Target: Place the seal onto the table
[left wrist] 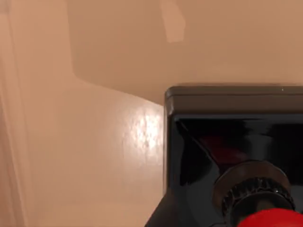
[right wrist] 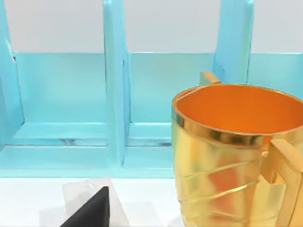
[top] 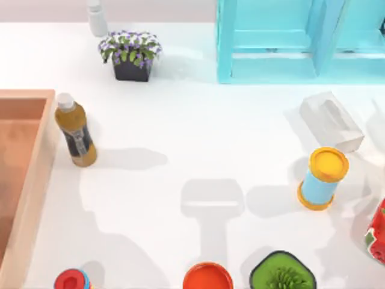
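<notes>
The seal (left wrist: pixel 236 156) fills the lower part of the left wrist view from very close. Its black square block base rests on the light-brown floor of the wooden tray (left wrist: pixel 94 142), and a ribbed collar and the glossy red knob point toward the camera. The tray (top: pixel 37 174) lies at the left edge of the white table (top: pixel 180 120) in the top view. A dark edge of my right gripper (right wrist: pixel 90 213) shows in the right wrist view, low over the table in front of a gold cup (right wrist: pixel 232 156).
A brown bottle (top: pixel 75 129) stands beside the tray. A flower pot (top: pixel 131 55) and a turquoise shelf (top: pixel 271 42) sit at the back. A white box (top: pixel 331 120) and a yellow-lidded can (top: pixel 322 177) are at the right. A red-capped can (top: pixel 72 280), an orange lid (top: pixel 207 277) and a green pot (top: pixel 283 276) line the front.
</notes>
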`<move>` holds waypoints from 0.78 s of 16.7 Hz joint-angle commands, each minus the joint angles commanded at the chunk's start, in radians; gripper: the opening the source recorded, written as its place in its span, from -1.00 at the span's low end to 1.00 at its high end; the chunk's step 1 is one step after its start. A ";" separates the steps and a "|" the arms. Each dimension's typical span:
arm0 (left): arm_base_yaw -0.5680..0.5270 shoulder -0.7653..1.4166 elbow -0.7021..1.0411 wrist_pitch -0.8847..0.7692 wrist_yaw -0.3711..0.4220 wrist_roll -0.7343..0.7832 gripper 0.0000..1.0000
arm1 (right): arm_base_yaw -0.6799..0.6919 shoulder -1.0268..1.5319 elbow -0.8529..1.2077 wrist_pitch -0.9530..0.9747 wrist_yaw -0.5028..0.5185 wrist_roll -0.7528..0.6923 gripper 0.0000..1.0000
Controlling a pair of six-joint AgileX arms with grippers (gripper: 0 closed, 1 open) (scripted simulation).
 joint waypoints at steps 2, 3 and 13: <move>0.000 0.000 0.000 0.000 0.000 0.000 -0.51 | 0.000 0.000 0.000 0.000 0.000 0.000 1.00; 0.000 0.000 0.000 0.000 0.000 0.000 -0.66 | 0.000 0.000 0.000 0.000 0.000 0.000 1.00; 0.000 0.000 0.000 0.000 0.000 0.000 -1.00 | 0.000 0.000 0.000 0.000 0.000 0.000 1.00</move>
